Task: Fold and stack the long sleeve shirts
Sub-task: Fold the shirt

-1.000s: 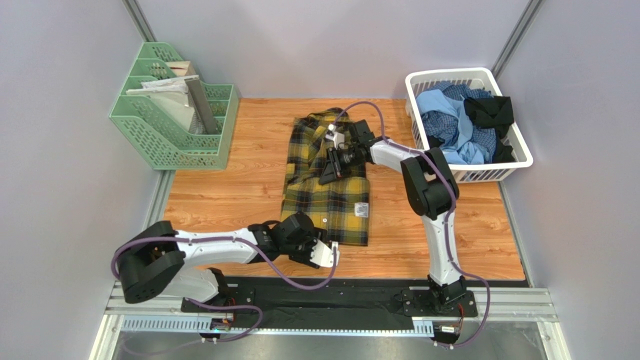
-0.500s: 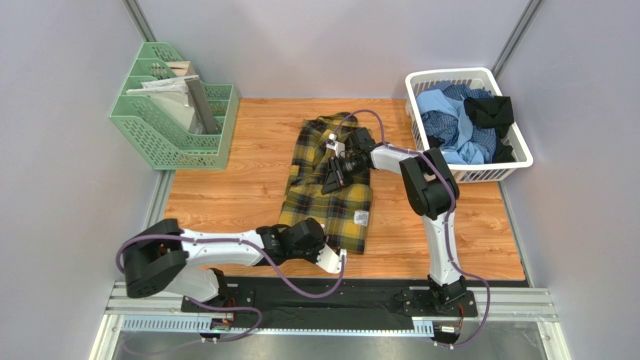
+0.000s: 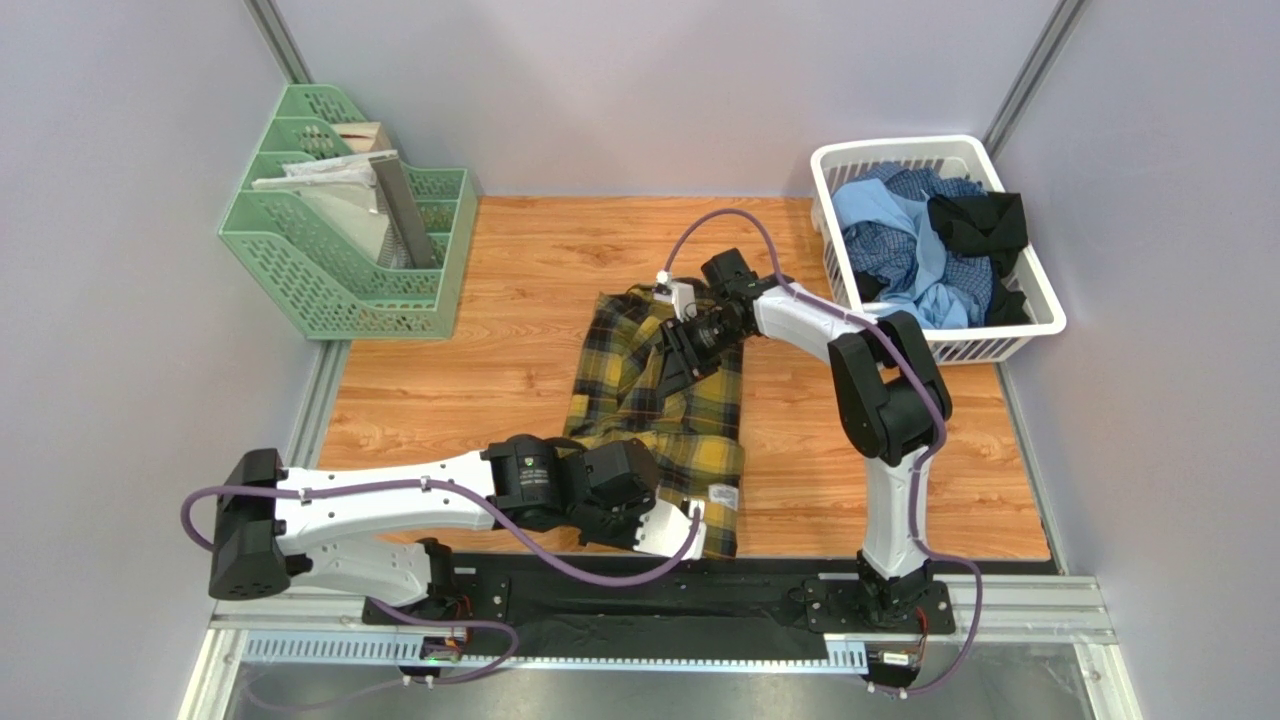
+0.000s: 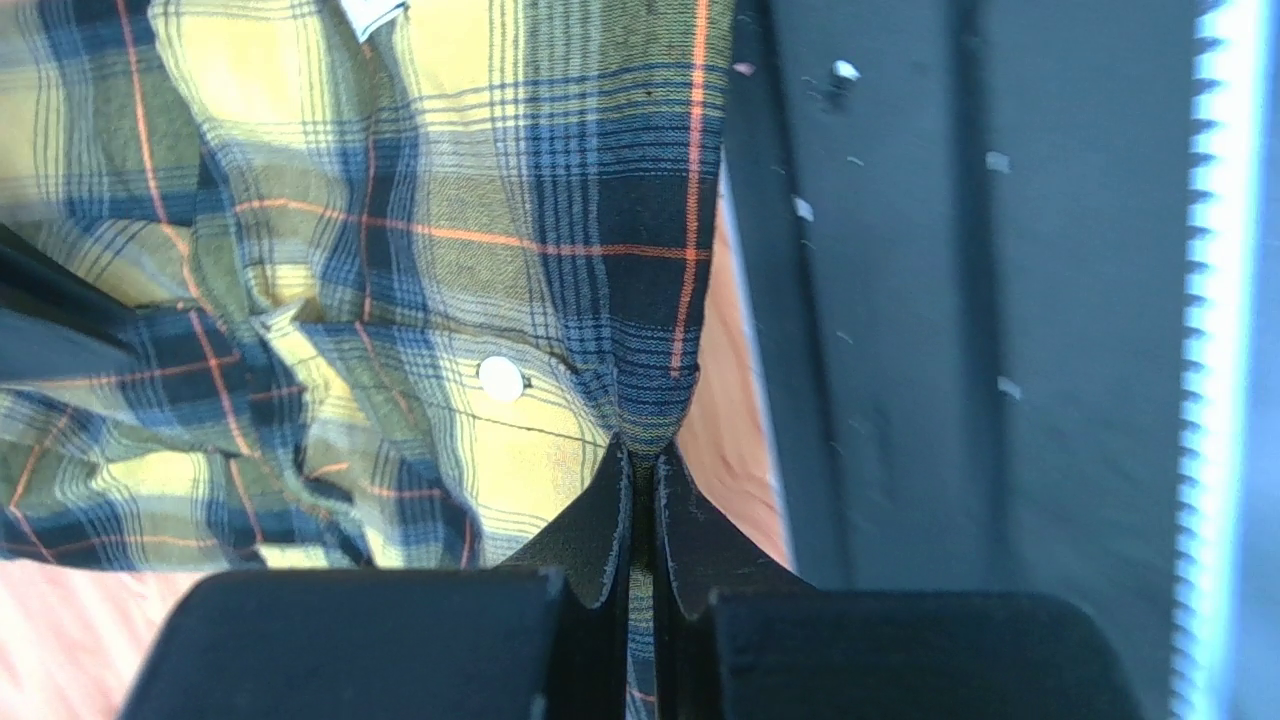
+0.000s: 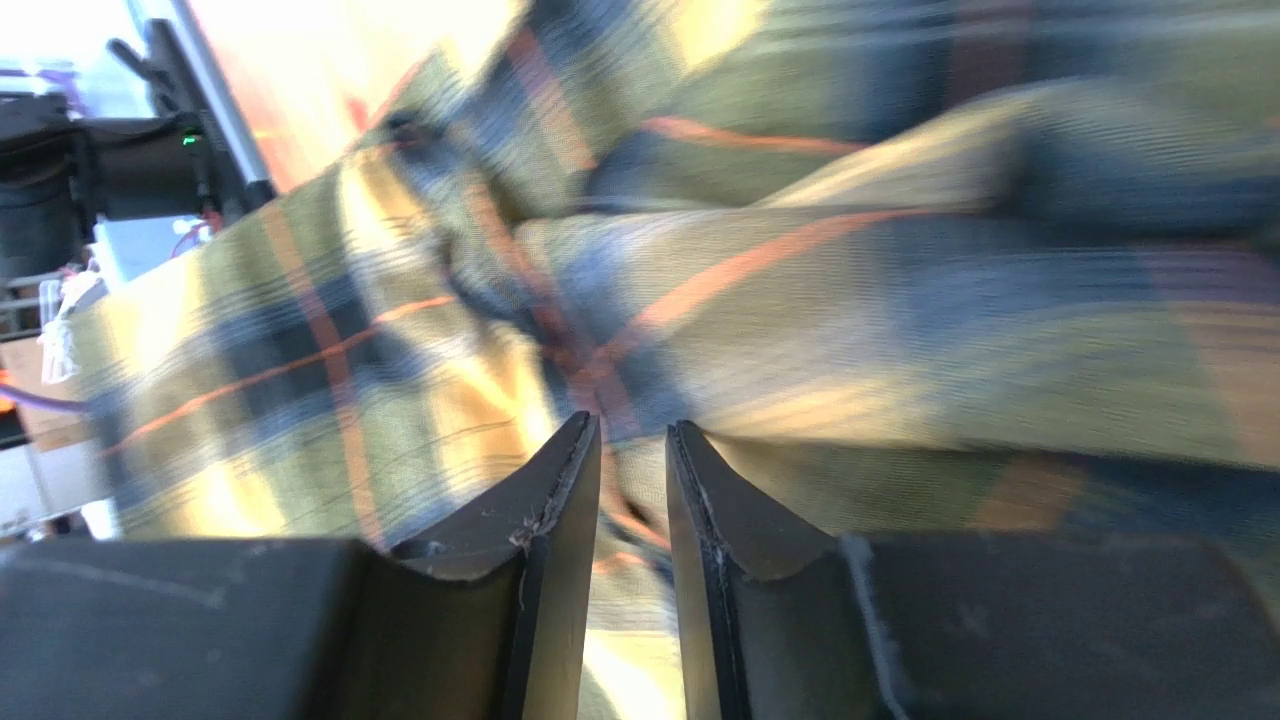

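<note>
One of the long sleeve shirts, mustard-yellow and black plaid (image 3: 661, 413), lies bunched lengthwise on the wooden table (image 3: 451, 398). Its near hem reaches the table's front edge. My left gripper (image 3: 694, 519) is there, shut on a fold of that hem (image 4: 643, 405), beside a white button (image 4: 501, 377). My right gripper (image 3: 673, 354) rests on the shirt's far, rumpled end. In the right wrist view its jaws (image 5: 631, 438) stand a little apart over blurred plaid cloth (image 5: 902, 300), and the cloth shows in the gap. Other shirts, light blue and black (image 3: 920, 240), fill the white basket (image 3: 1043, 294).
A green file rack (image 3: 353, 225) holding papers stands at the back left. The white basket sits at the back right beside the wall. The black mounting plate (image 3: 631, 582) runs just beyond the table's front edge, close to my left gripper (image 4: 932, 300).
My left gripper closed on the shirt's near hem and pulled it toward the front edge. My right gripper came nearer with the far end, and its jaws have widened slightly.
</note>
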`<state>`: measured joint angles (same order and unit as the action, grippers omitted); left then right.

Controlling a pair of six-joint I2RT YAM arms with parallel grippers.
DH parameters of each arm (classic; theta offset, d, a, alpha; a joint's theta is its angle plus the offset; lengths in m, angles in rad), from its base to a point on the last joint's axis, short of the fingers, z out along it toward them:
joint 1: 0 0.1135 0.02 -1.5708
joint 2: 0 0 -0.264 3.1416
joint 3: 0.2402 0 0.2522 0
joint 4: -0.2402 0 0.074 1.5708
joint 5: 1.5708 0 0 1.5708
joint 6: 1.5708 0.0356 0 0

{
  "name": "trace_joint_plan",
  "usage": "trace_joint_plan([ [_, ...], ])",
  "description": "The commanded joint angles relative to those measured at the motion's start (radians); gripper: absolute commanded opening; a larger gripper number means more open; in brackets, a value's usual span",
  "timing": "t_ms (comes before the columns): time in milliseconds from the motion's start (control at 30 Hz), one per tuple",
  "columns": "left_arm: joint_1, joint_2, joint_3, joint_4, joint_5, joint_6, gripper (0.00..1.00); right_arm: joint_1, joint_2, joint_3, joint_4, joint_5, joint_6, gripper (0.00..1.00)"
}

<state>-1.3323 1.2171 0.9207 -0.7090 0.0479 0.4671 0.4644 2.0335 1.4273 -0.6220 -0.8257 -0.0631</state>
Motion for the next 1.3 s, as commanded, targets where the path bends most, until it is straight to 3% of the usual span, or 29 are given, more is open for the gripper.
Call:
trace_joint_plan([
  [0,-0.004,0.011,0.153,-0.179,0.072,-0.100,0.00,-0.012,0.028,0.074,-0.053,0.039,-0.099,0.28],
  [167,0.016,0.045,0.268,-0.263,0.079,-0.035,0.00,0.019,0.088,0.105,-0.102,0.019,-0.168,0.27],
  [367,0.257,0.156,0.412,-0.297,0.168,0.186,0.00,0.039,0.088,0.039,-0.114,-0.027,-0.184,0.25],
  [567,0.450,0.381,0.544,-0.276,0.257,0.399,0.00,0.039,0.082,0.033,-0.120,-0.038,-0.193,0.25],
  [700,0.544,0.484,0.581,-0.201,0.290,0.539,0.12,0.033,0.080,0.061,-0.145,-0.041,-0.198,0.25],
  [733,0.562,0.499,0.584,-0.179,0.297,0.556,0.22,0.030,0.076,0.080,-0.157,-0.038,-0.201,0.25],
  [767,0.596,0.525,0.589,-0.129,0.296,0.570,0.26,0.019,0.073,0.094,-0.165,-0.029,-0.204,0.26],
  [933,0.685,0.547,0.727,-0.151,0.389,0.506,0.46,-0.052,0.073,0.205,-0.212,0.020,-0.221,0.31],
  [1033,0.697,0.507,0.683,-0.159,0.404,0.489,0.50,-0.079,0.086,0.268,-0.211,0.042,-0.224,0.32],
  [1067,0.699,0.493,0.658,-0.152,0.409,0.484,0.59,-0.076,0.105,0.297,-0.206,0.040,-0.213,0.32],
  [1267,0.700,0.542,0.494,-0.076,0.422,0.437,0.60,-0.055,0.185,0.337,-0.145,-0.004,-0.121,0.32],
])
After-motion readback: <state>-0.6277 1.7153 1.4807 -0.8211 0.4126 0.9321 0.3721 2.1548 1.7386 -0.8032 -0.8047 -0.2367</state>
